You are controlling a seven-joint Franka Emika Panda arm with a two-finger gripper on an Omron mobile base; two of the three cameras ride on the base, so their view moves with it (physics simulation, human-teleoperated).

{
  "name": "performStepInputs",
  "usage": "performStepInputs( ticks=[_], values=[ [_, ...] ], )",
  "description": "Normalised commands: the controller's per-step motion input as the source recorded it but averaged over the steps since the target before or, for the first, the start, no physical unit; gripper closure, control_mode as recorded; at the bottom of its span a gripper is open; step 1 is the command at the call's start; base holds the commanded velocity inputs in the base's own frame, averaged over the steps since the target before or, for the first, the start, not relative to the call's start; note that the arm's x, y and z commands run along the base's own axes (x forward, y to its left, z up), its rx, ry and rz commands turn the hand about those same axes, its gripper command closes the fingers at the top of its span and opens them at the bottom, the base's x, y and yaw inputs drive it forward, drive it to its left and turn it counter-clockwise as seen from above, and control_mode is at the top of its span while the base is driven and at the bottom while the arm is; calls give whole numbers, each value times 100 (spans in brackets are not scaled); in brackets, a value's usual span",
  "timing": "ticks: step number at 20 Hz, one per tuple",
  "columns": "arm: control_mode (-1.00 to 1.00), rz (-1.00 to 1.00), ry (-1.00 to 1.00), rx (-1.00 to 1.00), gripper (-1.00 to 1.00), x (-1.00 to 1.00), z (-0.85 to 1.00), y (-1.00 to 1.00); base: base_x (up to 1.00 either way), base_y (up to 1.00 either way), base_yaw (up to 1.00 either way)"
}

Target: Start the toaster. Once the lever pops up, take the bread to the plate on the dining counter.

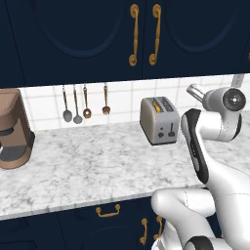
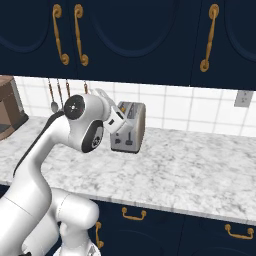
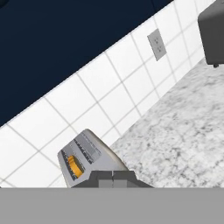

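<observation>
The grey-silver toaster (image 1: 159, 119) stands on the marble worktop near the tiled wall, and also appears in the right base view (image 2: 131, 129) and the hand view (image 3: 89, 159). The bread (image 1: 156, 104) sits down in one slot, orange-yellow from above (image 3: 76, 166). The black lever (image 1: 172, 130) is on the narrow face turned toward me. My gripper (image 3: 113, 176) is shut on nothing, raised in the air to the right of the toaster (image 1: 193, 91), apart from it. The plate and the dining counter are out of view.
A brown coffee machine (image 1: 12, 129) stands at the worktop's left end. Utensils (image 1: 83, 105) hang on the wall left of the toaster. Navy upper cabinets (image 1: 141, 34) overhang the worktop. A dark appliance (image 3: 212, 30) sits further along, by a wall outlet (image 2: 242, 98).
</observation>
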Motion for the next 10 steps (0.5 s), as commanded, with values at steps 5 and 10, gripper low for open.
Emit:
performStepInputs(
  ticks=[5, 10],
  values=[
    [-100, 0, 0, 0, 100, 0, 0, 0, 0, 0, 0],
    [-100, 0, 0, 0, 100, 0, 0, 0, 0, 0, 0]
  ],
)
